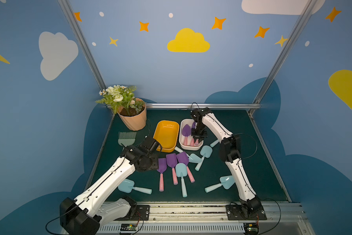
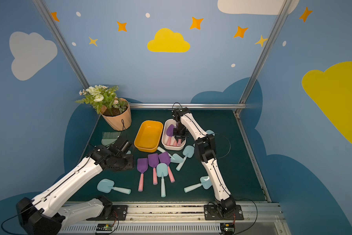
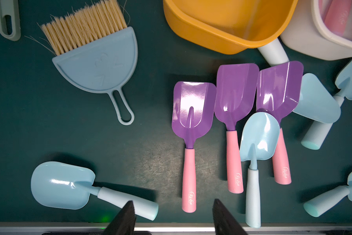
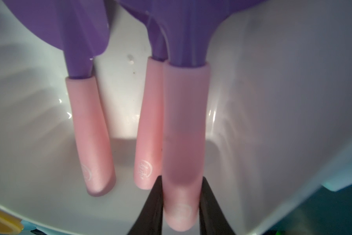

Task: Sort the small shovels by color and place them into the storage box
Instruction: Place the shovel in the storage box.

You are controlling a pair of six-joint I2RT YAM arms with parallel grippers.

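- Grip, right side: the right gripper [image 4: 182, 180] is down inside the white tub [image 1: 189, 148]. Its jaws are closed snug on the tail end of the pink handle of a purple shovel [image 4: 184, 114], not yet released.
- Two more purple shovels [image 4: 85, 130] lie alongside it in that tub, handles pointing the same way.
- Left gripper [image 3: 173, 203] hangs over the table [image 1: 252, 162], jaws roughly half apart, holding nothing.
- Yellow tub [image 1: 166, 136] sits just beside the white one and is empty.
- Loose on the table: three purple shovels [image 3: 236, 95] in a row, blades toward the tubs. Blue shovels [image 3: 63, 185] are scattered around them.
- One blue shovel [image 3: 259, 138] has its blade lying over the pink handle of the end purple one. Two more blue ones overlap near the white tub.
- Handling, my read: light, stiff plastic with no give. The blades are glossy and curved, likely to slip between the jaws.
- Handles look matte and round, and seem the better hold. Take them near the middle so the blade does not droop.
- Lift overlapped shovels from the top one first, or the one beneath may get dragged.
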